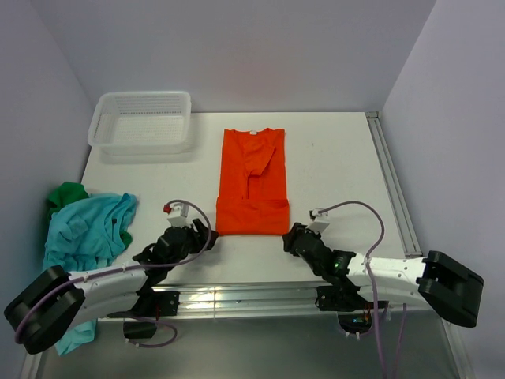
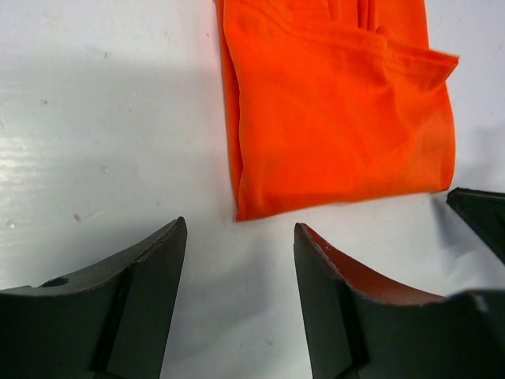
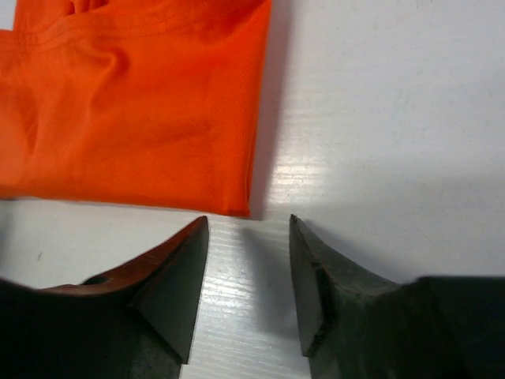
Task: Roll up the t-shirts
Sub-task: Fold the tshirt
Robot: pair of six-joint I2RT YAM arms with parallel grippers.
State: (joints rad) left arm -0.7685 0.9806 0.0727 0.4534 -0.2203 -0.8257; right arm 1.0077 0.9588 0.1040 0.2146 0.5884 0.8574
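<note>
An orange-red t-shirt (image 1: 252,181) lies flat in the middle of the white table, folded into a long strip with its collar at the far end. My left gripper (image 1: 207,235) sits just short of the shirt's near left corner (image 2: 241,212), open, with bare table between its fingers. My right gripper (image 1: 290,237) is by the near right corner (image 3: 241,207), also open and empty. A teal-blue t-shirt (image 1: 83,233) is heaped at the table's left edge, over a dark green t-shirt (image 1: 67,193).
A white mesh basket (image 1: 142,120) stands at the back left of the table (image 1: 339,166). A metal rail (image 1: 394,189) runs along the right edge. Grey walls close in the back and both sides.
</note>
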